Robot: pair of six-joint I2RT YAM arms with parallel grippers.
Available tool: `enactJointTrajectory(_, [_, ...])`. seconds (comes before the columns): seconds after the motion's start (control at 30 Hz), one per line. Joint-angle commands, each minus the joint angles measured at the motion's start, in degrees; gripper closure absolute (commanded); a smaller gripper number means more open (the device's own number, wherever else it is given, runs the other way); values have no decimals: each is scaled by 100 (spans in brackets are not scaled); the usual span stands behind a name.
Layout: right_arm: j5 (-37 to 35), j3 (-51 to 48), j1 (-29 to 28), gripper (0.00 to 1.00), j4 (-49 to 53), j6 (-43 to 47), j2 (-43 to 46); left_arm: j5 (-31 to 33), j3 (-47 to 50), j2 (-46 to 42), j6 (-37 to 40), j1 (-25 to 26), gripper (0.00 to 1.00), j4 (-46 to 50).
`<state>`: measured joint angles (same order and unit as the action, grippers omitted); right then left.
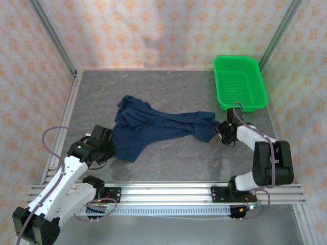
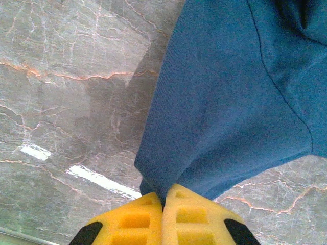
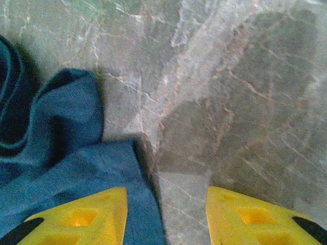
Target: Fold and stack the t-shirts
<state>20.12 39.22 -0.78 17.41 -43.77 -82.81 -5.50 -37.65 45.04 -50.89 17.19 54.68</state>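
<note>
While the left fingers are pressed flat together, they've got a corner of the navy t-shirt pinched right between the yellow tips. In the left wrist view the cloth funnels down into the seam where they meet, and the rest fans out up and to the right over the grey marbled tabletop. From the top camera the t-shirt is a rumpled, stretched-out strip lying across the middle of the tabletop, wider and more bunched at its left end and narrowing toward the right. Its near left corner is at the left arm, low on the left side, and its right end sits just at the right arm's wrist. The right fingers are spread apart, not gripping anything — one yellow tip sits over the edge of the blue cloth, the other over bare stone, and the cloth's edge runs down between them. A folded lump of the t-shirt lies just beyond, on the left of the right wrist view. A bright green mesh basket sits at the far right corner — close to the t-shirt's right end but not touching it.
</note>
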Motion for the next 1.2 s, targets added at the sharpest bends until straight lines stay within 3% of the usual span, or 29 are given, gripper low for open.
enactJointTrajectory(0.0, [10, 258, -38, 55, -317, -124, -210, 83, 0, 5, 114, -41, 100, 118])
enactJointTrajectory(0.3, [60, 598, -88, 60, -418, -126, -736, 70, -50, 76, 187, -41, 100, 89])
enactJointTrajectory(0.37, [103, 652, -123, 66, -421, -134, -869, 57, -68, 101, 214, -50, 100, 87])
enactJointTrajectory(0.53, [-14, 674, -177, 100, -430, -317, -762, 32, -148, 153, 287, -90, 100, 64])
enactJointTrajectory(0.7, [-262, 1661, -169, 100, 313, 109, 3, 42, -600, 212, 600, -329, 100, 285])
enactJointTrajectory(0.9, [-324, 2886, -43, 100, 1169, 751, 308, -28, -1268, 438, 961, -661, 100, 431])
enactJointTrajectory(1.17, [-535, 3350, 103, 100, 1545, 1323, 404, -107, -1654, 621, 1353, -1070, 100, 543])
